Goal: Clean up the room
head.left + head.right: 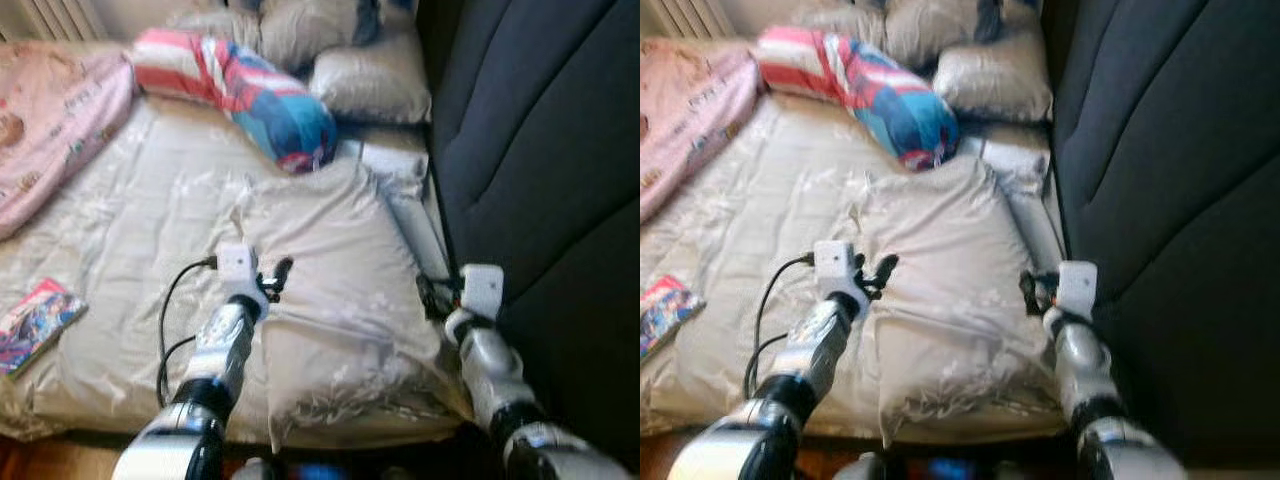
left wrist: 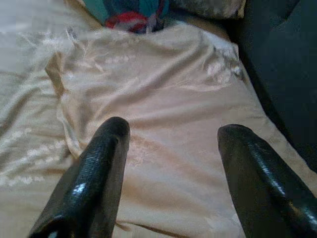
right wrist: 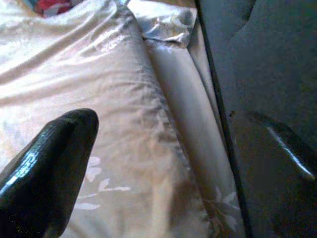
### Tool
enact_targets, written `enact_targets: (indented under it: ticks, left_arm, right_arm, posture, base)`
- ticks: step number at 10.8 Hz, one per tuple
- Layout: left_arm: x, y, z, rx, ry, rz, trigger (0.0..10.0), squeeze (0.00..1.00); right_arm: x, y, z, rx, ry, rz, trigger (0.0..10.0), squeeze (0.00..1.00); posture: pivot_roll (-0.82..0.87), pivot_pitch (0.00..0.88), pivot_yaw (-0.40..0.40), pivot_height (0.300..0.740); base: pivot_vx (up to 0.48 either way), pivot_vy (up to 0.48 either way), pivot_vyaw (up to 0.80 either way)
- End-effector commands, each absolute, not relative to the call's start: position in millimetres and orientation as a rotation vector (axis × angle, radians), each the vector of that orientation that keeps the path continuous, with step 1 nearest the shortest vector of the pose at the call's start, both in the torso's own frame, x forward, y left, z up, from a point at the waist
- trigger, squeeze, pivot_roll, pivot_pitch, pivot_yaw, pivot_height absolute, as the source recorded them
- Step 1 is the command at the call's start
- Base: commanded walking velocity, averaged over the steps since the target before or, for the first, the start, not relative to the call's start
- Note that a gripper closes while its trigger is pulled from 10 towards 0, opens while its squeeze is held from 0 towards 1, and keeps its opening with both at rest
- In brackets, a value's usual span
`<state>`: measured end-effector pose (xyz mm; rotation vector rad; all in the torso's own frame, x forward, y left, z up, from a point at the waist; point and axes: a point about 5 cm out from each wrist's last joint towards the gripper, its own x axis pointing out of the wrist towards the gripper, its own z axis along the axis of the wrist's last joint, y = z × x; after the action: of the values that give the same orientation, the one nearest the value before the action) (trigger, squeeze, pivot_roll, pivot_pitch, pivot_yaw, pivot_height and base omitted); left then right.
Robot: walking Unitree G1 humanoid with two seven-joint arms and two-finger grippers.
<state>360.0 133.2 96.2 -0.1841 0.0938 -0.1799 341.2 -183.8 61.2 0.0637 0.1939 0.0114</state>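
Note:
A large cream pillow with a faint floral print lies on the bed, close to the front edge. My left gripper hovers open over the pillow's left side, its black fingers spread above the fabric. My right gripper stands open at the pillow's right edge, one finger over the pillow, the other by the dark headboard. Nothing is held by either. A rolled red, white and blue blanket lies further back on the bed.
A dark padded headboard runs along the right. Several grey pillows sit at the far end. A pink blanket covers the far left. A colourful book lies near the bed's front left edge.

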Motion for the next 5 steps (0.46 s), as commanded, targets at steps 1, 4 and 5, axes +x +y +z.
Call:
enact_targets:
  ticks: [1,4,5]
  left_arm:
    - [358,135,89,-0.188,0.14,-0.168,10.0,1.0]
    - [355,150,76,-0.268,0.197,-0.06,10.0,0.0]
    - [344,161,66,-0.174,0.172,-0.072,10.0,0.0]
  right_arm:
    - [338,-186,54,0.059,0.243,0.005,10.0,1.0]
    - [339,-198,56,0.072,0.265,-0.047,10.0,0.0]
    - [333,-205,55,0.125,0.194,-0.065,10.0,0.0]
  posture:
    - [0.05,0.298,-0.009,0.74]
    - [0.05,0.345,-0.02,0.74]
    - [0.04,0.343,-0.021,0.74]
  base:
    - [0.0,0.0,0.0]
    - [0.0,0.0,0.0]
    - [0.0,0.0,0.0]
